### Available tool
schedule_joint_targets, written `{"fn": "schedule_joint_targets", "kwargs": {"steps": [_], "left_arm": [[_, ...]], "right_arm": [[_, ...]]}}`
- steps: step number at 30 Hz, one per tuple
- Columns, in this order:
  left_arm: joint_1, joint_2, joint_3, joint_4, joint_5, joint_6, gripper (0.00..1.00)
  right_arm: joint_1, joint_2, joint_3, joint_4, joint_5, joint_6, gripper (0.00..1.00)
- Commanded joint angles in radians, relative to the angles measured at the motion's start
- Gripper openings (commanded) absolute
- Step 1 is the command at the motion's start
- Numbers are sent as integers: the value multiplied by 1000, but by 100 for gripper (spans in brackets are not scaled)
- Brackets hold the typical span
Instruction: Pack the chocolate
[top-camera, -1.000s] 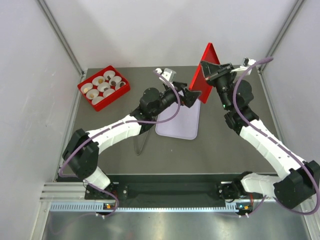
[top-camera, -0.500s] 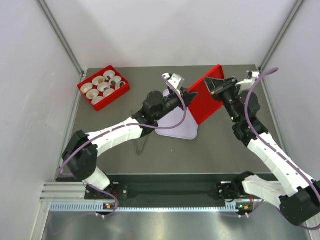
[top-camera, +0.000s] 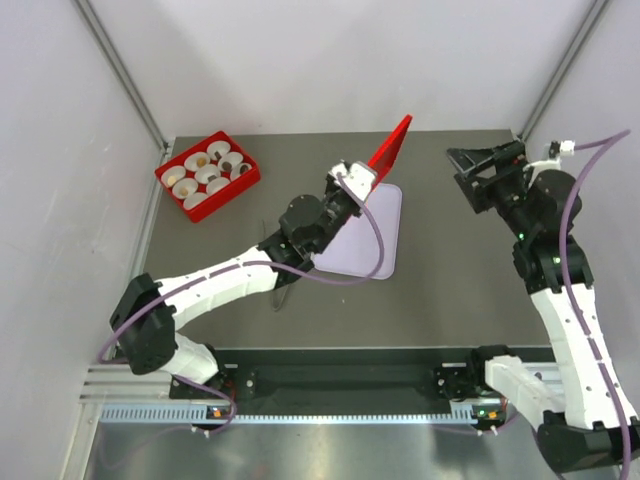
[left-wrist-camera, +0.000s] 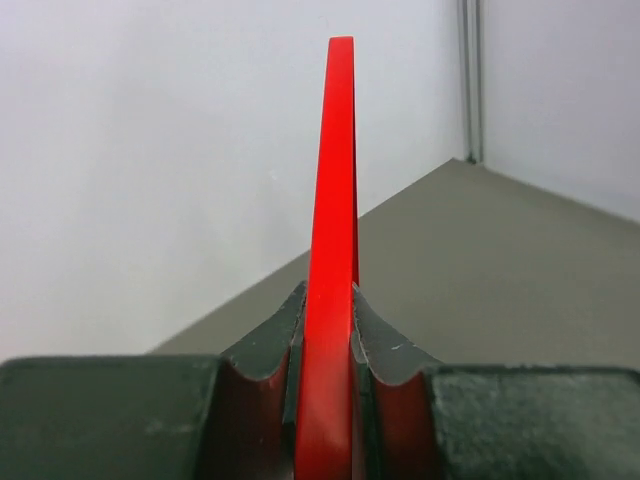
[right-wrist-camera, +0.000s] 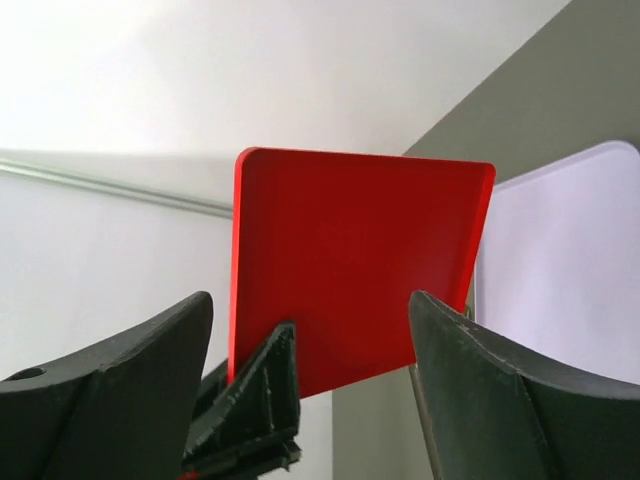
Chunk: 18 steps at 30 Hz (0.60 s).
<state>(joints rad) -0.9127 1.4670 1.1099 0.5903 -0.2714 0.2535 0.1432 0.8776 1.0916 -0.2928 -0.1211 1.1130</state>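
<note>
The chocolate (top-camera: 203, 159) shows as tiny brown and golden pieces inside white paper cups in a red box (top-camera: 222, 205) at the table's back left. My left gripper (top-camera: 365, 178) is shut on the lower edge of a flat red lid (top-camera: 390, 148), which stands on edge above the table. In the left wrist view the lid (left-wrist-camera: 335, 200) rises straight up between the fingers (left-wrist-camera: 275, 340). My right gripper (top-camera: 478, 178) hangs open to the right, apart from the lid. The right wrist view has the lid (right-wrist-camera: 360, 260) face-on beyond its spread fingers (right-wrist-camera: 480, 390).
A pale lavender board (top-camera: 365, 235) lies flat in the middle of the table, under the left wrist. A thin dark tool (top-camera: 282, 292) lies on the table beside the left forearm. White walls and metal posts close in the back and both sides.
The red lid passed from my right gripper to my left. The left jaws shut on it, the right jaws opened and that arm drew back to the right. The lid now stands edge-on.
</note>
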Motion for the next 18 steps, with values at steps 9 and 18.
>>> {"fn": "schedule_joint_targets", "kwargs": {"steps": [9,18], "left_arm": [[-253,68,-7,243,-173,702,0],[-310,162,10,335,-229,793,0]], "right_arm": [[-51,162,163,-77,-295,-18,80],[-50,167,76,-43,-299,-70,31]]}}
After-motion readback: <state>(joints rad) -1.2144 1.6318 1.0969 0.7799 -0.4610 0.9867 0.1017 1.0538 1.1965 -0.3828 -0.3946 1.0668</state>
